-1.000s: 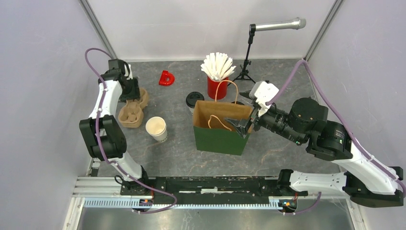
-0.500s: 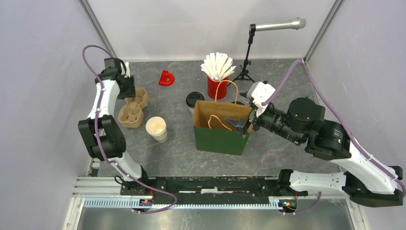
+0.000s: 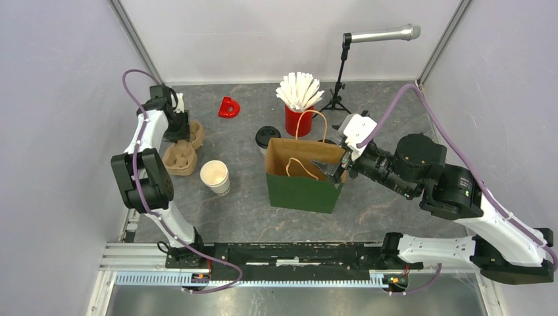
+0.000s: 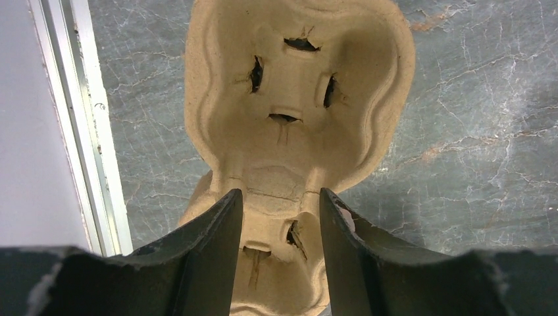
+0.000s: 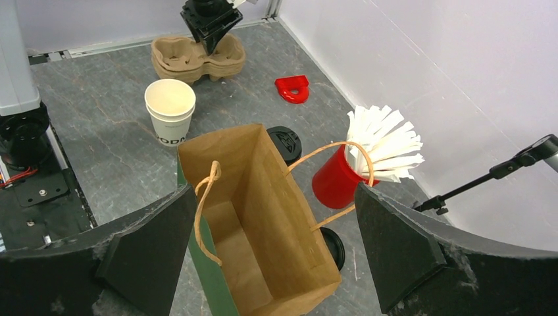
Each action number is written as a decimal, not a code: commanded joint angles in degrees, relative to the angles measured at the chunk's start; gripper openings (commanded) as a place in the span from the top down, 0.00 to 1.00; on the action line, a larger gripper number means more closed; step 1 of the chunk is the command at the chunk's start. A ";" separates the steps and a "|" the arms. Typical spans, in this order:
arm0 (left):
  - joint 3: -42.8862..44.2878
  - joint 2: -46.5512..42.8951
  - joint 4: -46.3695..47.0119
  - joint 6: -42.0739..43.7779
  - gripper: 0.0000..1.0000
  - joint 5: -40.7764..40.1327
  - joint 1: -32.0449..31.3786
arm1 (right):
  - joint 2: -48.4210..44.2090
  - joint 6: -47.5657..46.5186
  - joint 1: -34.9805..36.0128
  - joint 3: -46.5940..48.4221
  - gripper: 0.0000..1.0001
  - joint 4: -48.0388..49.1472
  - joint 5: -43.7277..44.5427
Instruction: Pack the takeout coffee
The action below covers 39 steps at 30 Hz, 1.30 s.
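Note:
Two nested white paper cups stand open, without a lid, left of the green paper bag (image 3: pixel 304 187). They also show in the right wrist view (image 5: pixel 170 108). Another cup with a black lid (image 3: pixel 267 137) stands behind the bag's left end. A loose black lid (image 5: pixel 333 247) lies on the floor behind the bag. My left gripper (image 4: pixel 279 192) is open, its fingers either side of the middle ridge of the brown pulp carrier (image 4: pixel 296 85). My right gripper (image 5: pixel 275 191) is open and empty, held over the bag's open mouth at its right end.
A red cup of white sticks (image 3: pixel 299 108) stands behind the bag. A red D-shaped piece (image 3: pixel 229 107) lies at the back left. A microphone stand (image 3: pixel 339 85) is at the back right. Purple walls close in on the sides. The bag's handles (image 5: pixel 209 197) stand up.
My left gripper has shifted slightly over the carrier's far end. My right gripper has hardly moved. The cups, the lids and the bag have not moved.

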 commanded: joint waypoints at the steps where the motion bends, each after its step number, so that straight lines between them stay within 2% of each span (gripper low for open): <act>1: -0.67 -0.01 1.80 2.31 0.47 -0.33 0.25 | 0.65 -1.61 0.26 1.72 0.03 1.10 0.96; 21: 0.61 2.28 1.28 3.04 0.50 -1.73 0.26 | 0.68 -2.79 0.25 1.36 0.03 0.93 1.87; 29: 3.99 1.47 -1.88 2.88 0.61 -0.83 0.20 | 0.97 -3.24 0.25 0.75 0.03 1.20 1.88; 37: 8.02 0.32 -8.04 -1.09 0.66 -0.80 0.21 | 0.85 -3.41 0.25 -0.97 0.03 2.66 0.68; 39: 8.83 0.31 -9.62 -2.77 0.67 2.17 0.12 | 0.87 -3.03 0.26 -1.47 0.03 3.15 0.26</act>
